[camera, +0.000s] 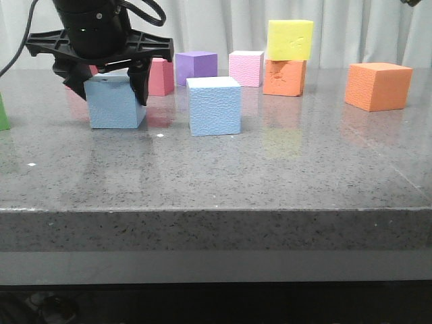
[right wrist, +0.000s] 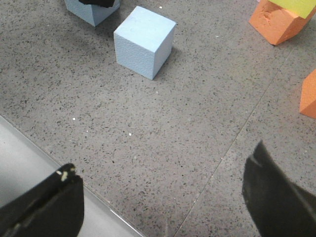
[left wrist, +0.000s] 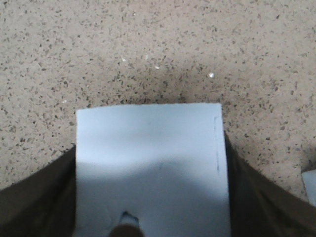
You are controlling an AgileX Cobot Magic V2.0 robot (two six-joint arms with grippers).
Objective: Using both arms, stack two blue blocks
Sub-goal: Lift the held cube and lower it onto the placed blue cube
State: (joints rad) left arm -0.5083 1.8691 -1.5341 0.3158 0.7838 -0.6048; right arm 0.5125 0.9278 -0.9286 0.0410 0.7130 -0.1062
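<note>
Front cam sits low, near table edge height, facing forward across the table [camera: 223,175] toward the far curtain. Left wrist cam looks straight down, very close; one blue block [left wrist: 150,168] fills the lower centre of its frame. Right wrist cam is higher, above the near table edge, tilted toward the far left. It shares with the front view both blue blocks, the second blue block [right wrist: 144,41] central, plus the orange-and-yellow stack [camera: 287,57].

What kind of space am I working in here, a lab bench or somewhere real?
Probably a lab test bench: a grey speckled stone tabletop, plain pale curtains behind it, and only coloured foam cubes such as the yellow cube set out.
</note>
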